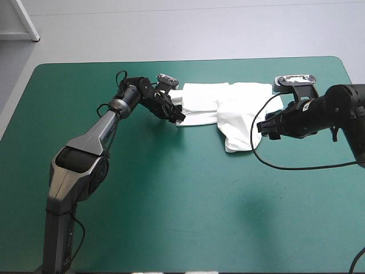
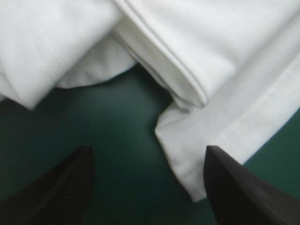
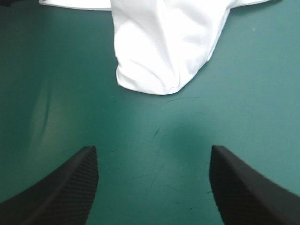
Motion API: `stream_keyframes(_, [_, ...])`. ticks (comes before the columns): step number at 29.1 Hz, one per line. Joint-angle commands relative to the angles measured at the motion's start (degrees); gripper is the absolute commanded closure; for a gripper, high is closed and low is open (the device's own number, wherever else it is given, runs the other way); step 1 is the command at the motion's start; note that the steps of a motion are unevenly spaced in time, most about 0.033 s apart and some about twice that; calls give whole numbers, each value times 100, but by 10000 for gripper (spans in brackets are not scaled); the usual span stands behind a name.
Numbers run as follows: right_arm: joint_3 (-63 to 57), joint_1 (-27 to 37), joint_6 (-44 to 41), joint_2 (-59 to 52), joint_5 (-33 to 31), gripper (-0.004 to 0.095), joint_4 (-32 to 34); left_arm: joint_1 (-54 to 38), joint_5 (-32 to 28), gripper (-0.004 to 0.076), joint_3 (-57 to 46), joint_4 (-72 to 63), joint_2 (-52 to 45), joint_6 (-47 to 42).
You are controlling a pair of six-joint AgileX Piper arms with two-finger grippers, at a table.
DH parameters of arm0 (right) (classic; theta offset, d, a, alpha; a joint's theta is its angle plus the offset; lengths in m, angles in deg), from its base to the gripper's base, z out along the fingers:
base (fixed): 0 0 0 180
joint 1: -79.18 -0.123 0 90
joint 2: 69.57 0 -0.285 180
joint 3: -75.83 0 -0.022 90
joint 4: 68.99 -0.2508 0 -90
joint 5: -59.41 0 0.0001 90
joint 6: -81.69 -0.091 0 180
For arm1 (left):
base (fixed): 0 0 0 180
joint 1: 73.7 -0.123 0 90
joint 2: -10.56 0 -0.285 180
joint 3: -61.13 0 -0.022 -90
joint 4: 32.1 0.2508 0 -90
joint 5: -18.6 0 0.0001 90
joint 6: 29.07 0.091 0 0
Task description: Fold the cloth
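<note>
In the high view the T-shirt is seen as a soft white, partly folded band on the smooth teal-green cover, laid between the two tools, with a rounded lobe drooping from it at the end nearer the right gripper; the left gripper is set at the opposite end of the band, and whether its tips touch the fabric cannot be made out from here, the fingers of both being too small and dark to judge. In the left wrist view the left gripper is shown wide apart with nothing held, bare cover lying between its finely ribbed black fingers; a stitched, hemmed corner of the T-shirt reaches in close beside one finger, stacked folded layers are piled ahead, and a rounded fold sits ahead of the other finger, the cloth being cut off on all far sides. In the right wrist view the right gripper is likewise spread wide and empty; the lobe of the T-shirt, creased and rounded, lies ahead of it and apart from the fingers, faintly scratched cover between, and the rest of the garment is cut off
</note>
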Motion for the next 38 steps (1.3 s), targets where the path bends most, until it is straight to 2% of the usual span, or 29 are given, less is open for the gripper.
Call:
stream_keyframes(1, [-9, 11, 148, -192, 216, 278, -367, 64, -296, 238, 150, -381, -295, 9])
stream_keyframes(9, [-595, 0, 250, -192, 249, 280, -481, 405, -357, 259, 150, -371, -50, 48])
stream_keyframes(12, [-732, 0, 318, -203, 356, 287, -470, 541, -367, 342, 150, -212, 49, 22])
stream_keyframes(19, [-875, -103, 632, -203, 612, 371, -519, 597, -367, 703, 150, 570, 106, -318])
stream_keyframes(28, [-875, -945, 643, 342, 1767, 370, -400, 597, -342, 705, 205, 1498, -169, -629])
stream_keyframes(38, [-875, -1018, 945, 1564, 2601, 372, -428, 597, -105, 705, 719, 1692, -460, -639])
